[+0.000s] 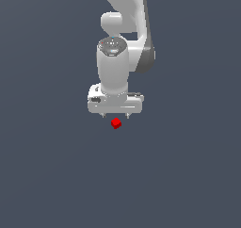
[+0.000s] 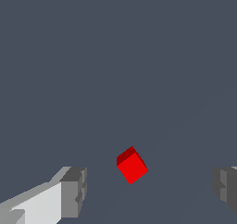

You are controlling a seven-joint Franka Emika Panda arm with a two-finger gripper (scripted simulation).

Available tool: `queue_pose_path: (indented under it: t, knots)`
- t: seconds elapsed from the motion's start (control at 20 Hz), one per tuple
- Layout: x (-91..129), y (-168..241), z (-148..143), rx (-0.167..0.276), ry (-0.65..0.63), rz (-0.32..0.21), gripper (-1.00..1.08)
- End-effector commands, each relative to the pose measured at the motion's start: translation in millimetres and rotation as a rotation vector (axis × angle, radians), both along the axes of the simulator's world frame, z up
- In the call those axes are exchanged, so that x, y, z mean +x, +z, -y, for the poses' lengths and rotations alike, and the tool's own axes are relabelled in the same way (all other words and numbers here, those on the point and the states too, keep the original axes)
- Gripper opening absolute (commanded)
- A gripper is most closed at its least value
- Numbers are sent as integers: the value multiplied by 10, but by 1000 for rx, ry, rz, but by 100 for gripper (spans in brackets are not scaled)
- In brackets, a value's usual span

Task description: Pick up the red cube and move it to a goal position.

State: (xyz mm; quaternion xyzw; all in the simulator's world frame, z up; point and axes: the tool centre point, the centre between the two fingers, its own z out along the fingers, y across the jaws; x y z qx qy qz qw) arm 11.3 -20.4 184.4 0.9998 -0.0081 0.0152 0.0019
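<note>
Wrist view, nearest: two grey ribbed finger pads (image 2: 74, 190) of white two-finger gripper (image 2: 148, 190), set wide apart with nothing clamped, presumably to leave clearance on both sides for descent. Between and beyond the pads: tiny bright red plain cube (image 2: 132, 165), lying apart from both, nearer to one pad than the other, turned at an angle to the closing line, so likely needing a wrist twist or small sideways shift before closure. Exterior view: white gripper (image 1: 115, 117) pointing straight down, red cube (image 1: 116, 123) just beyond the fingertips, not yet enclosed. Farthest: plain dark grey-blue ground surface (image 1: 188, 175) bearing the cube. No goal marker visible. Stage judged: approach, grasp not begun.
</note>
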Motion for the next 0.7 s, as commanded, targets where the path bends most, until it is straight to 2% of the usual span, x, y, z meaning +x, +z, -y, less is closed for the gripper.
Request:
queue_pose_path:
  t: [0.0, 0.35, 0.65]
  knots:
    - [0, 0, 0, 0, 0, 0, 100]
    - [-35, -93, -10, 0, 36, -2, 100]
    - [-122, -321, -29, 0, 125, -6, 100]
